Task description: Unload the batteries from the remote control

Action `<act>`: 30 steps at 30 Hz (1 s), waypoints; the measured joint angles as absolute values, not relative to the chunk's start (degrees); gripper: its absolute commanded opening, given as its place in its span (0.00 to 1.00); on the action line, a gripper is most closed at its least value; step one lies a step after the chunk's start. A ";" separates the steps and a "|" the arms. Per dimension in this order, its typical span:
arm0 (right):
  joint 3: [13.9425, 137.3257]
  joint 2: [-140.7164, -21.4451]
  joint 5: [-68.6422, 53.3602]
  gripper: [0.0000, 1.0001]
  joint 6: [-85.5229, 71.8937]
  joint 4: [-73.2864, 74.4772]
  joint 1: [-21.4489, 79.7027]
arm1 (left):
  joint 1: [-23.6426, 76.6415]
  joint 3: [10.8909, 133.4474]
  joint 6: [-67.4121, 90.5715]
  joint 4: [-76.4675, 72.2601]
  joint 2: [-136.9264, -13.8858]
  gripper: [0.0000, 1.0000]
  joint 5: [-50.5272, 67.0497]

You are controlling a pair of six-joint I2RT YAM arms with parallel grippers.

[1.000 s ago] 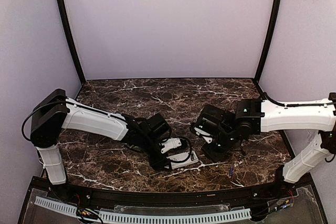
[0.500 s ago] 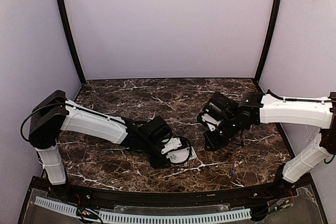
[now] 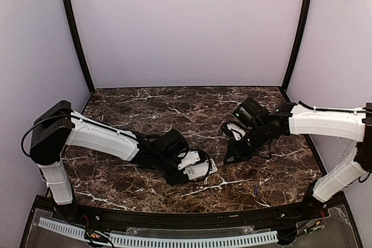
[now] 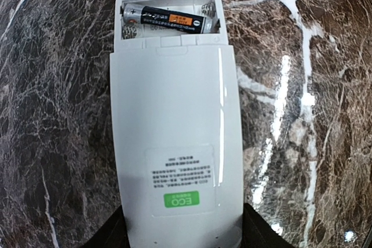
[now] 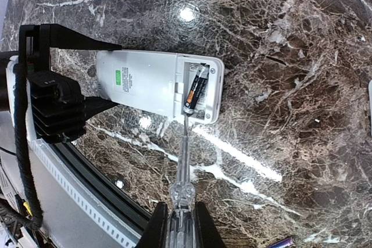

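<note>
There is one remote control (image 4: 174,132), lying back-up on the marble table (image 3: 145,108) near its front edge, with the battery bay at its far end uncovered. Two batteries show. One battery (image 4: 165,20), black with an orange band, lies tilted in the bay, its minus end off the upper slot's spring, and the slot beside it holds only its spring. One loose battery (image 3: 256,190), dark blue-purple, lies on the table well to the right of the remote control, near the right arm's base. Two arms work here. The left gripper (image 4: 183,233) pinches the remote control's near end, a finger on each long edge. The right gripper (image 5: 180,207) is pressed together on one clear-handled tool (image 5: 181,193), whose thin metal shaft reaches to the edge of the bay beside the tilted battery. Compared with a second ago, the right wrist has lifted and swung back toward the far right, so the tool now slants down at the bay from farther off. The left arm has nudged the remote control slightly leftward. The loose battery has stayed where it was.
</note>
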State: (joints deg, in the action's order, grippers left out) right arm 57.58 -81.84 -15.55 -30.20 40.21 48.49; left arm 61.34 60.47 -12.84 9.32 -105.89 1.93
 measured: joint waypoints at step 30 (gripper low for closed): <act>52.95 -82.89 -19.35 0.00 -29.19 32.05 43.77 | 62.06 60.34 -12.19 7.84 -105.89 0.01 -3.18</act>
State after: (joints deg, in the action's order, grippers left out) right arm 52.95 -82.89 -19.35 -29.19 32.05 43.77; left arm 62.06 60.34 -12.19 7.84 -105.89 -3.18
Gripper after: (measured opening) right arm 0.108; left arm 0.583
